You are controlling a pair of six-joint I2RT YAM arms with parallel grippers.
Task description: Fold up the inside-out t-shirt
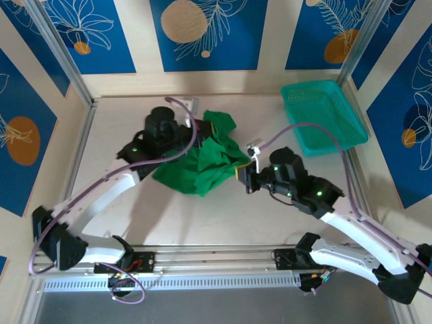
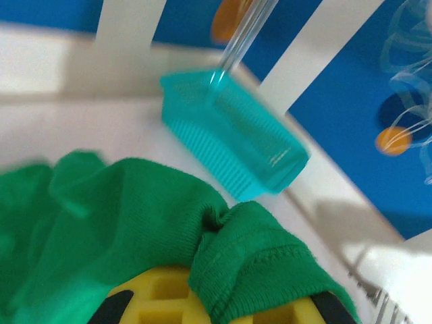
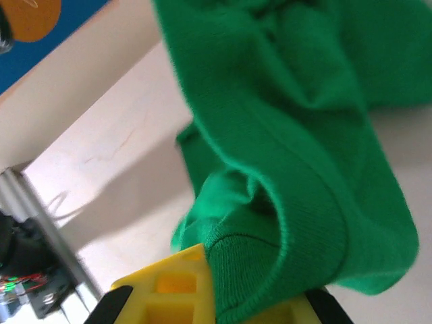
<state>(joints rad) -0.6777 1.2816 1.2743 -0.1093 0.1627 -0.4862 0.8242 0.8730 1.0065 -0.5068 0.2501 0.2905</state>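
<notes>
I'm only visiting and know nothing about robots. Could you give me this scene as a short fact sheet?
Garment: green t-shirt, crumpled and held up above the table
Left gripper: pinching a stitched hem of the shirt
Right gripper: pinching another shirt edge
Container: teal basket, far right corner, apart from the shirt
Fold: no neat fold yet

Bright and even from above in the top view, with soft shadows on the table (image 1: 223,219). Smeared by motion blur in the left wrist view: basket (image 2: 233,145) streaky, white blown out at lower right, only the near t-shirt (image 2: 256,263) hem sharp. Cleaner in the right wrist view, knit crisp up close, soft shadow under the cloth.
</notes>
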